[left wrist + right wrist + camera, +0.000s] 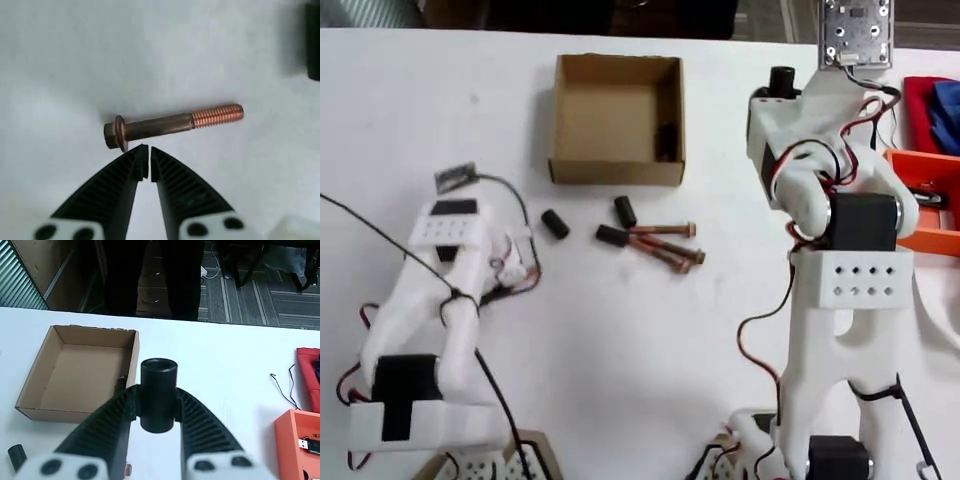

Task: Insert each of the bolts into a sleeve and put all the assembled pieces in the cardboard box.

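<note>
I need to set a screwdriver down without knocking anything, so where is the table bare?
The widest bare table lies between the left arm and the right arm, nearer their bases than the bolts. Another patch lies left of the cardboard box, beyond the left arm. It is crowded just in front of the box, where loose sleeves and bolts lie together.

One view overlooks the table (pixel 620 330); wrist views sit close (right's shares the box (pixel 616 172)).
</note>
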Controlling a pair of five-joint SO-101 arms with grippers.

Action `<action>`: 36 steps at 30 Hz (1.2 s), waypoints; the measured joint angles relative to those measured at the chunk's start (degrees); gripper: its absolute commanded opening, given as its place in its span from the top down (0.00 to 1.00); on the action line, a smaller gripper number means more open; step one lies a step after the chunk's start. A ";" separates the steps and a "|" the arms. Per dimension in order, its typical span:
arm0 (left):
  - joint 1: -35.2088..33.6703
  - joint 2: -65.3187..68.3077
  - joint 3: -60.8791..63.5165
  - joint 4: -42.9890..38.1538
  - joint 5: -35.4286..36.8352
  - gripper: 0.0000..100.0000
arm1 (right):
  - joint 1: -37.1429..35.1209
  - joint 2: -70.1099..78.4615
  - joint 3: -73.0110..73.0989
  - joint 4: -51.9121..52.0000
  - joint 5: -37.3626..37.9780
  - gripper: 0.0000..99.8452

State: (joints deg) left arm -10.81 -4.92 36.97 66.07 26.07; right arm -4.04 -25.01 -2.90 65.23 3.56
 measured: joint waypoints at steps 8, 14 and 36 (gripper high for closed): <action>-0.09 -0.26 2.46 -4.22 2.73 0.97 | 0.00 0.00 0.00 0.00 0.00 0.98; -0.26 -1.85 5.71 -8.35 2.73 0.96 | 0.00 0.00 0.00 0.00 0.00 0.98; -3.60 -1.67 1.76 -11.96 2.73 0.96 | 0.00 0.00 0.00 0.00 0.00 0.98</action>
State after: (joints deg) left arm -14.42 -6.59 38.73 54.11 28.79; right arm -4.04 -25.01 -2.90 65.23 3.56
